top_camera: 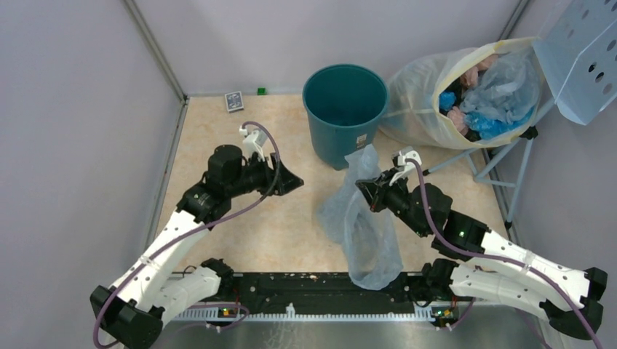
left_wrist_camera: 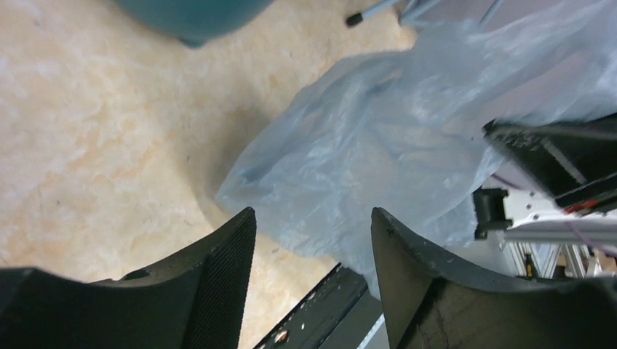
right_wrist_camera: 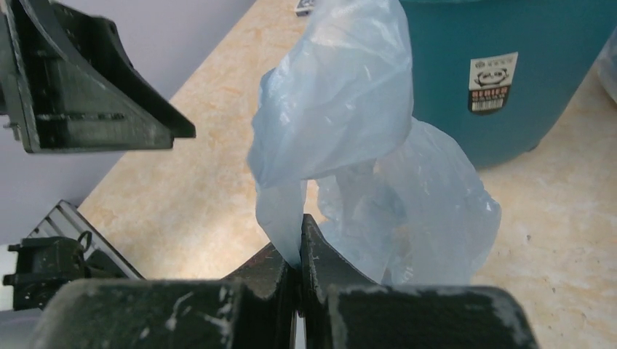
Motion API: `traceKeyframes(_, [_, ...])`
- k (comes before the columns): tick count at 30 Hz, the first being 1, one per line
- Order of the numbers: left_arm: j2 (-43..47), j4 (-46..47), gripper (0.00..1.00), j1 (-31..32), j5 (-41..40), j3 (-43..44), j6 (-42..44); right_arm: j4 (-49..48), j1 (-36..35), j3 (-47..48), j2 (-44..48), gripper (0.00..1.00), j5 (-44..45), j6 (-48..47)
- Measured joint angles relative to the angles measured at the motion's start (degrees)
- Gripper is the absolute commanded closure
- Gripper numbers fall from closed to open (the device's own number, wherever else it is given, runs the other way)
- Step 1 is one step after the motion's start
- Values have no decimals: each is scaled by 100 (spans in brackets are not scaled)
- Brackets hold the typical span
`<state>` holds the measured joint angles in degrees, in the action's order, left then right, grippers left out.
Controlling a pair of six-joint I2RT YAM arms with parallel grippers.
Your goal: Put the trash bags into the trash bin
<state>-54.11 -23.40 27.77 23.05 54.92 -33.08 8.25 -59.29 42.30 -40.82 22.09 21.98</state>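
- Between your two arms, the bag (top_camera: 360, 218) hangs as a long, crumpled, pale-blue sheet. In the top view its lower end reaches over the black rail (top_camera: 313, 291) at the near edge of the surface (top_camera: 240, 225).
- Your right tool (right_wrist_camera: 300, 247) is clamped on the bag. The right wrist view shows its fingers pressed together with a fold of the thin plastic pinched between them. The rest of the bag billows up above the pinch and spreads to the right.
- From above, the top of the bag overlaps the near wall of the bin (top_camera: 344, 102). You cannot tell whether the two touch. The bag is wholly outside the bin.
- Your left tool (left_wrist_camera: 313, 218) has its fingers apart and grips nothing. It points at the bag from the left, near it but not touching.
- Your bin stands upright at the far middle of the surface, mouth open. Its white label (right_wrist_camera: 492, 81) faces the arms.
- Just right of the bin, the yellowish sack (top_camera: 466, 94), stuffed with blue and pink bags, lies tilted with its mouth toward the far right corner.
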Motion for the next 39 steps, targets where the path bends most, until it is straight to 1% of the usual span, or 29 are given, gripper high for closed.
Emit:
traceKeyframes(2, [142,275,28,2,157,-540,22,55,9,-94,48,100,-4,35])
traceKeyframes(4, [177,651,20,26,323,-1038,7,83,11,-149,70,100,-11,66])
traceKeyframes(5, [155,844,18,57,385,-1290,-7,107,11,-157,70,100,-20,79])
traceKeyframes(6, [125,970,18,92,426,-1434,-17,120,9,-157,70,100,-35,85])
traceKeyframes(9, [-105,1464,22,319,474,-1755,-46,122,11,-184,81,100,-83,127])
traceKeyframes(12, [-435,1910,23,610,457,-1818,24,120,11,-184,85,100,-120,153])
traceKeyframes(16, [-896,2400,19,1067,306,-1810,234,122,11,-184,96,100,-162,170])
traceKeyframes(20, [-1447,2643,18,1519,-42,-1700,492,127,11,-184,96,100,-201,170])
traceKeyframes(23, [-1805,2732,20,1661,-264,-1600,625,142,11,-184,96,100,-219,173])
traceKeyframes(25, [-2037,2813,25,1663,-393,-1545,651,170,11,-184,98,100,-223,173])
traceKeyframes(26, [-2124,2857,32,1663,-431,-1530,654,184,11,-184,98,100,-223,173])
traceKeyframes(27, [-2245,2935,40,1661,-461,-1515,656,203,11,-184,98,100,-221,173])
traceKeyframes(30, [-2546,3099,80,1650,-529,-1469,612,286,11,-179,120,100,-219,192])
traceKeyframes(31, [-2658,3161,95,1633,-555,-1453,619,326,11,-173,136,100,-219,210])
traceKeyframes(32, [-2774,3226,100,1600,-557,-1451,608,400,11,-149,153,100,-219,216])
traceKeyframes(35, [-3038,3318,100,1429,-444,-1453,549,638,11,59,251,100,-219,227])
traceKeyframes(39, [-3139,3547,100,896,-83,-1604,374,859,11,501,527,100,-221,221])
